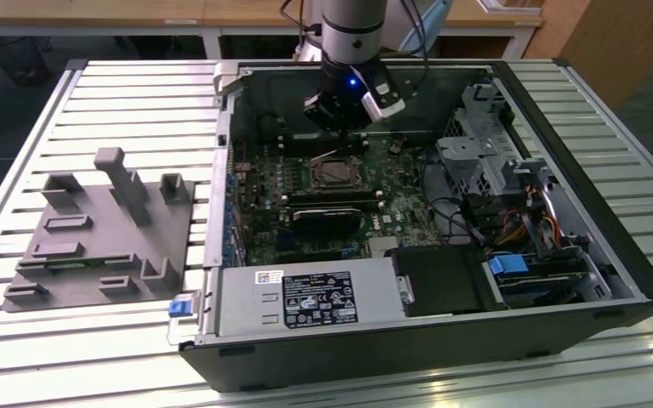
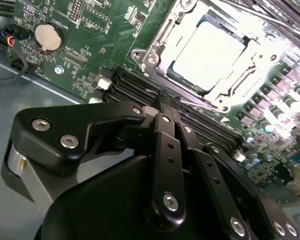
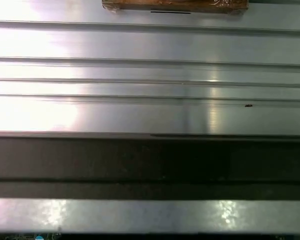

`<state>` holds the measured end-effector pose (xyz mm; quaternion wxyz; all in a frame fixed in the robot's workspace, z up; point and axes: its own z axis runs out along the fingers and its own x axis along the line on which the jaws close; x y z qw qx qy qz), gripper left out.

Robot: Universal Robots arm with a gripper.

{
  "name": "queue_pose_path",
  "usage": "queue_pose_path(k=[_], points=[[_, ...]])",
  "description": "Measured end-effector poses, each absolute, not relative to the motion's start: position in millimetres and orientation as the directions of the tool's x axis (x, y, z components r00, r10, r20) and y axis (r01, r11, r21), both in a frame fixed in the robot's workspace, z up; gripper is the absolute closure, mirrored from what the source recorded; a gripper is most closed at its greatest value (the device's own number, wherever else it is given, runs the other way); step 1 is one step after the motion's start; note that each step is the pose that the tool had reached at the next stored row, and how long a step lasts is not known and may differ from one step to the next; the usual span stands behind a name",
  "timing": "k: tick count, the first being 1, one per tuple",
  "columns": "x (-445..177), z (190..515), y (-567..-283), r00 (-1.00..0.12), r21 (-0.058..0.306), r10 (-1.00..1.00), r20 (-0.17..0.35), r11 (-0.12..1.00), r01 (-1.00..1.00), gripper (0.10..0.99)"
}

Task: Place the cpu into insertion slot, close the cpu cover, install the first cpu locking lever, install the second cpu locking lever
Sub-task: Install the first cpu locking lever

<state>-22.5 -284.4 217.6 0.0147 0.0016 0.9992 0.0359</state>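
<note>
In the second wrist view the cpu [image 2: 207, 52] lies flat in the insertion slot [image 2: 155, 60], its silver top bright. The cpu cover [image 2: 161, 36] is a silvery frame lying down around the chip. My gripper [image 2: 166, 98] is shut, its black fingertips together over the memory slots just off the socket's edge, with nothing visible between them. A thin metal rod [image 2: 202, 105] runs along that socket edge beside the tips. In the exterior view the gripper [image 1: 343, 127] hangs inside the open computer case, just behind the insertion slot [image 1: 336, 174].
Long black memory slots [image 2: 135, 87] and a coin battery [image 2: 49, 37] lie close by. A black block [image 1: 326, 223], a power supply [image 1: 303, 297], a drive cage [image 1: 485, 153] and cables [image 1: 530, 225] crowd the case. A grey fixture [image 1: 99, 229] sits on the slatted table.
</note>
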Motion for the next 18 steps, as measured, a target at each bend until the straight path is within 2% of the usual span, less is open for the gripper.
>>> queue_pose_path(k=[18], points=[[-18.6,200.4,-284.1,-1.000,0.072,0.004,-0.029,0.997,0.002,0.980]])
